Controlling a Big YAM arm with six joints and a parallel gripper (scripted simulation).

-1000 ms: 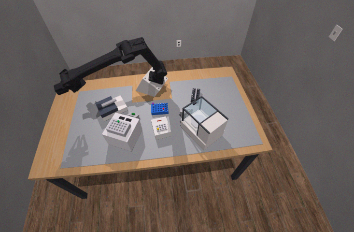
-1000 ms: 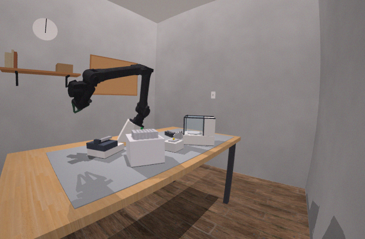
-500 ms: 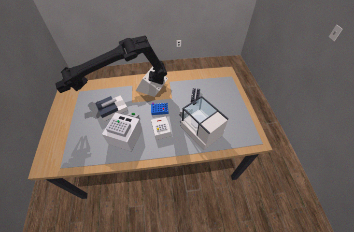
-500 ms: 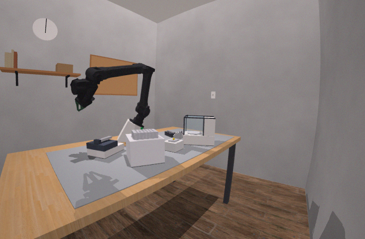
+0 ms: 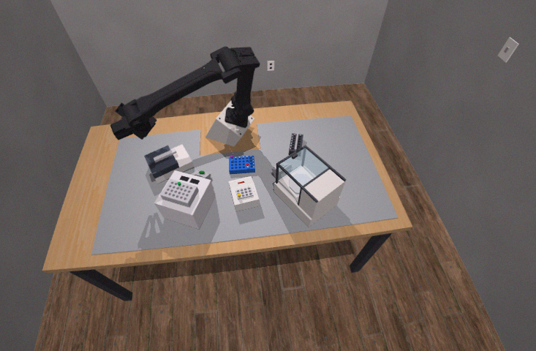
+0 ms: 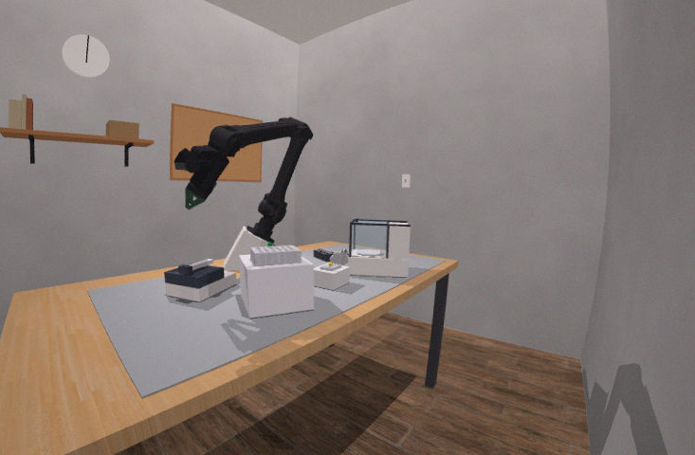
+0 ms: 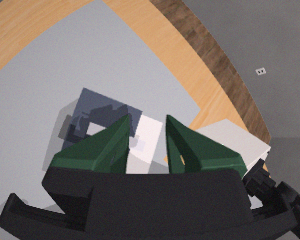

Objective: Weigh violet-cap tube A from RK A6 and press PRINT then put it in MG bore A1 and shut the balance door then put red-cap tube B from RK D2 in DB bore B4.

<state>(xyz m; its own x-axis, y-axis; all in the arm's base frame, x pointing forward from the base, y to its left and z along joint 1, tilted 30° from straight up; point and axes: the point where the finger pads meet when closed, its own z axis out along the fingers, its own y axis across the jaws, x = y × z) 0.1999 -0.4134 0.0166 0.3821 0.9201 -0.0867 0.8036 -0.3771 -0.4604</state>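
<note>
On the one blue rack stand one violet-capped tube and one red-capped tube, near one glass-boxed balance. The gripper holds its two fingers moderately apart with nothing between. One grey mat covers much of the wooden table; one clock hangs above one shelf.

Black arm bent above bench; clock, shelf on wall.

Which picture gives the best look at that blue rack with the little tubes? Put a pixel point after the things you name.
The top view: it shows the whole blue rack [image 5: 241, 170], with violet and red caps. I can't make the rack out in the exterior or wrist views.
</note>
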